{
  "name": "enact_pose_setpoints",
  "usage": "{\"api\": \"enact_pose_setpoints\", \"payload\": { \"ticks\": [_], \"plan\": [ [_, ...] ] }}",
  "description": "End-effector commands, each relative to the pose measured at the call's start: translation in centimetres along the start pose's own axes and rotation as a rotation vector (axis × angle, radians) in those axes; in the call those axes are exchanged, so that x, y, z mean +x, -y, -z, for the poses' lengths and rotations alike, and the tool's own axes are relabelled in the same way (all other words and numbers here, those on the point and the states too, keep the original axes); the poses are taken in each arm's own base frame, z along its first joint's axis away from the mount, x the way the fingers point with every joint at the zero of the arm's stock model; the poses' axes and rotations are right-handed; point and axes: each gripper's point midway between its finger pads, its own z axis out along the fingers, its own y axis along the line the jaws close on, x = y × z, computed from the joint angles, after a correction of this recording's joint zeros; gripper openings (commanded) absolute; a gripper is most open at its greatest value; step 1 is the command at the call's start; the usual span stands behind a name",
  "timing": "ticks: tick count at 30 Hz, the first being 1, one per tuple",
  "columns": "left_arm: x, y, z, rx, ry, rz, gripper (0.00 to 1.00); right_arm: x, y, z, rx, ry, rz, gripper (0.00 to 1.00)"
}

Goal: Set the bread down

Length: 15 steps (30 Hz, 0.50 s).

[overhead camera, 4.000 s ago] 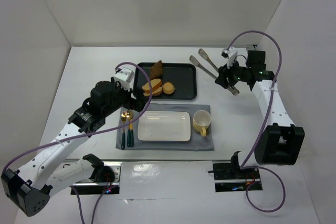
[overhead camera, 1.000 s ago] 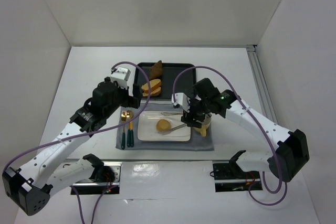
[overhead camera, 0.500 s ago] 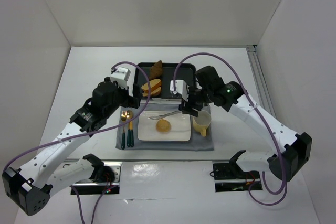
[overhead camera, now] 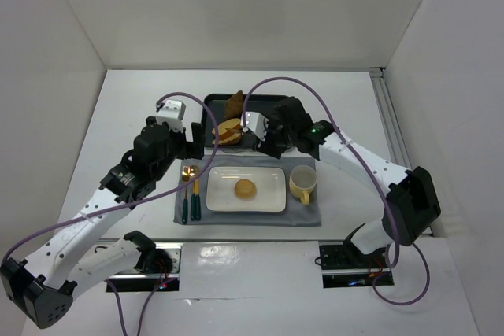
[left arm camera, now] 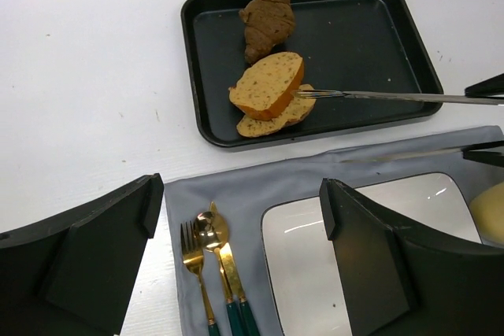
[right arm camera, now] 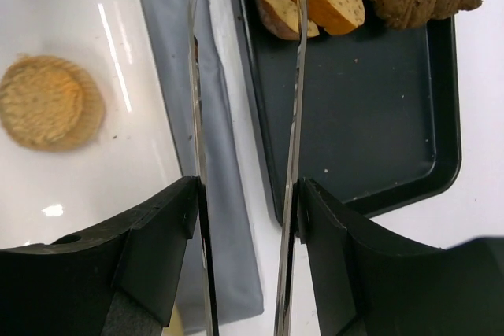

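A robotics lab test cell: plain white panels [overhead camera: 236, 13] fill the top and sides of the frame around a white table [overhead camera: 126, 108], arm mounts [overhead camera: 350, 261] bolted along the bottom edge

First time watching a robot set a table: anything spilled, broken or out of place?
Nothing stands out. The round bread roll lies flat on the white rectangular plate, the yellow mug stands upright, the gold cutlery lies straight, and only a few crumbs dot the black tray.
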Motion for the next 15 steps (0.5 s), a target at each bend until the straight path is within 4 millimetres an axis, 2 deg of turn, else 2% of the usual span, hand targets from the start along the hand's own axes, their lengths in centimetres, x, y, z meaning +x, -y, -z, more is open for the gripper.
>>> {"api": "enact_pose_setpoints", "payload": {
  "ticks": [1, 3, 8, 15],
  "plan": [
    [-1.0, -0.6, 0.2, -0.028, 0.042, 0.028, 1.0, -2.8, 3.3, -0.8, 0.102, 0.087, 0.039, 0.63],
    [-1.0, -0.6, 0.2, -0.028, 0.042, 0.028, 1.0, -3.6, 3.7, -0.7, 0.104, 0.106, 0.035, 0.62],
    [-1.0, -0.6, 0.2, -0.028, 0.042, 0.028, 1.0, -3.8, 3.7, -1.8, 0.083, 0.113, 0.025, 0.62],
    [-1.2, -0.5, 0.2, -0.026, 0.05, 0.031, 1.0, -4.2, 4.1, -1.9, 0.102, 0.137, 0.024, 0.59]
  ]
}}
